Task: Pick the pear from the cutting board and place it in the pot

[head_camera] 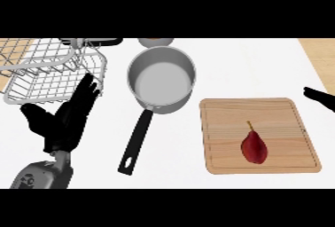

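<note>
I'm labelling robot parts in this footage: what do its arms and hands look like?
The left hand is matte black with long slim fingers and a thumb, on a grey, rounded forearm bearing a small dark round marking. Of the right hand, only black fingertips show. No cables visible.

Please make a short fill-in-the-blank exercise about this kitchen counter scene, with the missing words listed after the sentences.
1. The red pear lies on the wooden ____.
2. The pot has a long black ____ pointing toward the robot.
3. The open left hand shows at the view's left, in front of the wire ____.
4. Inside, the pot is ____.

Missing words: cutting board; handle; basket; empty
</note>
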Action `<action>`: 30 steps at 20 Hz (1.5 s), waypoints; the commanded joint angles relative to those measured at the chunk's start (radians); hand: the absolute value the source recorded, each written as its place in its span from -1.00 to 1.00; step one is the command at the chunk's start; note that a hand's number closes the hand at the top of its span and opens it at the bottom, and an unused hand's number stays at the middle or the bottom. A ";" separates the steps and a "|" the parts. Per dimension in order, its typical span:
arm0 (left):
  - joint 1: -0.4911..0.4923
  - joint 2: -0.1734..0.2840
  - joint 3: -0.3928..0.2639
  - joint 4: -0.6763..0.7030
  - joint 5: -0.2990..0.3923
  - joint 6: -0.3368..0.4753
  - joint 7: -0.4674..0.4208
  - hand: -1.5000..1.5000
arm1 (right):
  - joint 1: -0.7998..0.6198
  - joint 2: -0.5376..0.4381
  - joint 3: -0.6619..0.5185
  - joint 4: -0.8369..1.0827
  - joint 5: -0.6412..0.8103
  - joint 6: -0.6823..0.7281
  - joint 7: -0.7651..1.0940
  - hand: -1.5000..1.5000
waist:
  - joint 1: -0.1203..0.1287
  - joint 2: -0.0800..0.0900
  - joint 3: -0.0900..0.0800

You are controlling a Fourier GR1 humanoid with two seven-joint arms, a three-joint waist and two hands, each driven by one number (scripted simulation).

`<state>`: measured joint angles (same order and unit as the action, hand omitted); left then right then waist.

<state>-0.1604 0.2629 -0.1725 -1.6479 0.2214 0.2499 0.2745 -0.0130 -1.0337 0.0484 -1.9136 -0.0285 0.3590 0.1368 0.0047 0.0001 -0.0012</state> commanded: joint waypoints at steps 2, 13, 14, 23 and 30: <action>-0.020 -0.060 -0.009 0.056 -0.034 -0.006 -0.034 0.00 | -0.079 0.112 0.070 0.028 0.077 0.044 0.108 -1.00 | -0.001 0.001 0.001; 0.057 -0.042 0.031 -0.079 -0.032 -0.046 0.034 0.00 | -0.086 0.202 0.129 0.126 0.298 0.140 0.155 -1.00 | -0.002 -0.001 0.001; 0.082 -0.047 0.011 -0.113 -0.059 -0.022 0.041 0.00 | -0.059 0.258 0.198 0.102 0.362 0.083 0.180 -1.00 | 0.000 -0.001 0.001; 0.010 -0.095 0.038 -0.054 -0.099 -0.043 0.079 0.00 | -0.085 0.417 0.148 0.152 0.461 0.107 0.158 -1.00 | -0.002 0.000 0.001; 0.051 -0.106 0.077 -0.042 -0.104 -0.102 0.039 0.00 | -0.086 0.516 0.102 0.042 0.484 0.195 0.310 -1.00 | -0.005 -0.001 0.001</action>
<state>-0.1183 0.1786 -0.0901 -1.6949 0.1411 0.1562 0.3175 -0.0860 -0.5781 0.1527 -1.8528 0.4164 0.5270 0.3820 0.0002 -0.0005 -0.0001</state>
